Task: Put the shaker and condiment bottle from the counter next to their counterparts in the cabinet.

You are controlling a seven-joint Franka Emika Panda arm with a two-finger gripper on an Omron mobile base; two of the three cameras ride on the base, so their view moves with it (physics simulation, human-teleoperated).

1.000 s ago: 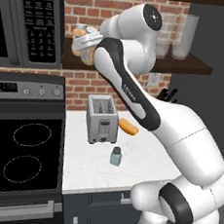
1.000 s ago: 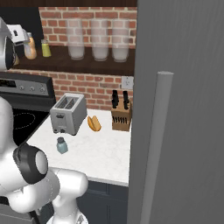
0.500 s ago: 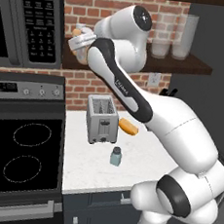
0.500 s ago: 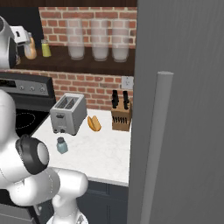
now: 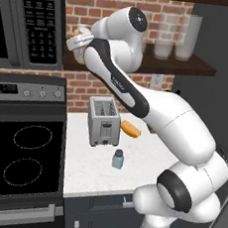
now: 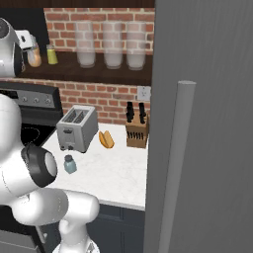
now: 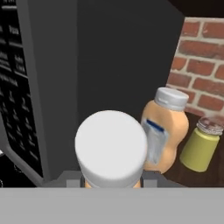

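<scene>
**Bottle going onto the shelf, shaker waiting**

I'm clamping my gripper point(image 7: 111, 183) snug on the condiment bottle point(image 7: 111, 151), just left of the counterparts point(image 7: 164, 131) in the cabinet point(image 5: 163, 65). It's feeling light, rigid, probably slick, so I'm gripping below the cap. The shaker point(image 5: 117, 159) is sitting on the counter point(image 5: 88, 165).

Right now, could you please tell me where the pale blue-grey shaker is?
The shaker stands on the white counter, just in front of the toaster, right of the stove.

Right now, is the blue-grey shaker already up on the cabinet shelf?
No, the blue-grey shaker stands on the white counter in front of the toaster, well below the cabinet shelf.
</scene>
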